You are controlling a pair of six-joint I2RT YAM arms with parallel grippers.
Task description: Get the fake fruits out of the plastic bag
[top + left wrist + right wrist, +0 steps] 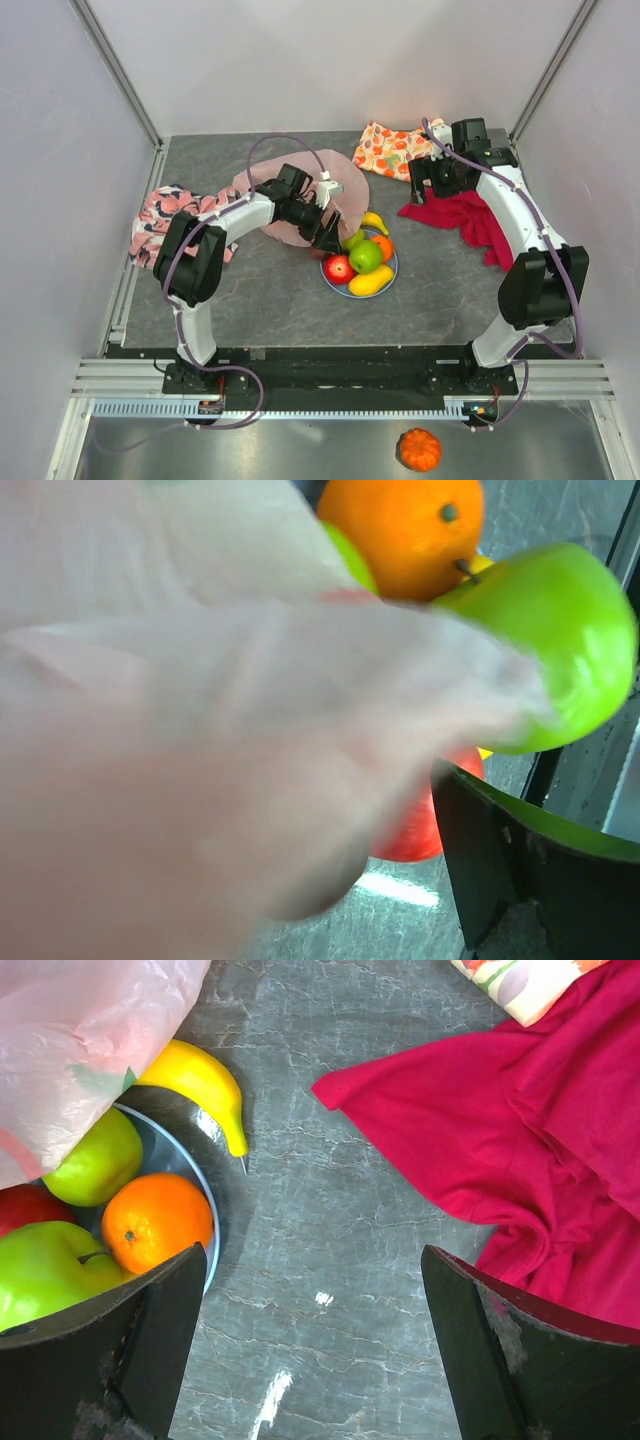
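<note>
The pink plastic bag lies crumpled at mid-table. My left gripper hovers at its near edge, right beside the plate. In the left wrist view the bag blurs over the left half and hides one finger. The other finger stands far out, so the gripper is open. Fake fruits sit on the blue plate: red apple, green apple, orange, pear and a yellow fruit. A banana lies just behind the plate. My right gripper is open and empty, raised at back right.
A red cloth lies under the right arm. A fruit-print orange cloth lies at the back. A pink-and-black patterned cloth lies at the left edge. An orange pumpkin sits below the table's front rail. Walls close in three sides.
</note>
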